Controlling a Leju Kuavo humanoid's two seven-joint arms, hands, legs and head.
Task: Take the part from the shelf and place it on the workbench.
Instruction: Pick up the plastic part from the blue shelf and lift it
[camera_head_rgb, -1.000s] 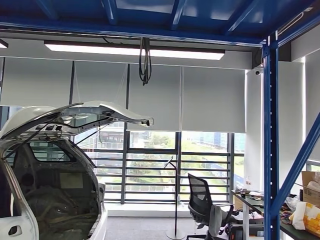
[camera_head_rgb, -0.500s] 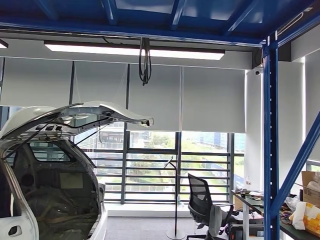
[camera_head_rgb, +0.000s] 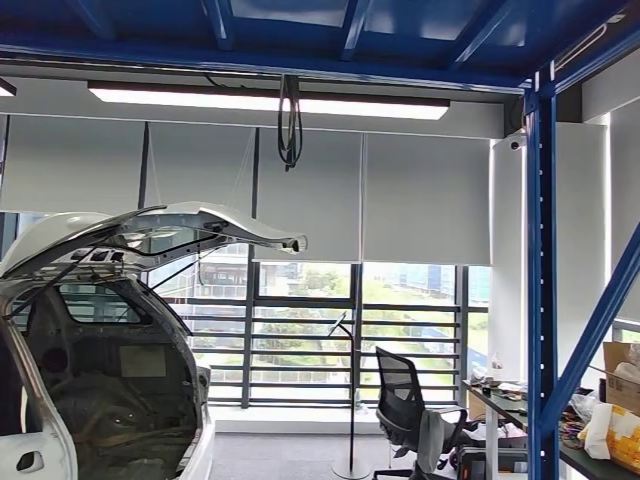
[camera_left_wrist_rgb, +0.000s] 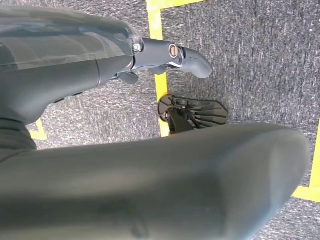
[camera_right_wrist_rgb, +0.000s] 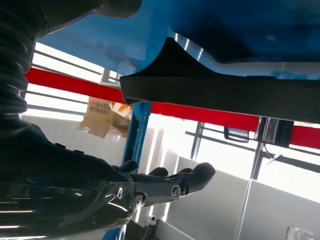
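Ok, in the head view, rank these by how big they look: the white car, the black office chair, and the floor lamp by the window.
1. The white car, with its raised tailgate, looks far the largest, and it stands nearest the camera.
2. The black office chair.
3. The floor lamp is about as tall as the chair but much thinner, so it looks smallest.

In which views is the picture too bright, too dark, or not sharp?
Head view: sharp; the ceiling lamp and windows are bright. Left wrist view: the left hand is fairly sharp against the carpet, while the large dark body part in front is blurred. Right wrist view: strong backlight, so the right hand is nearly a silhouette.
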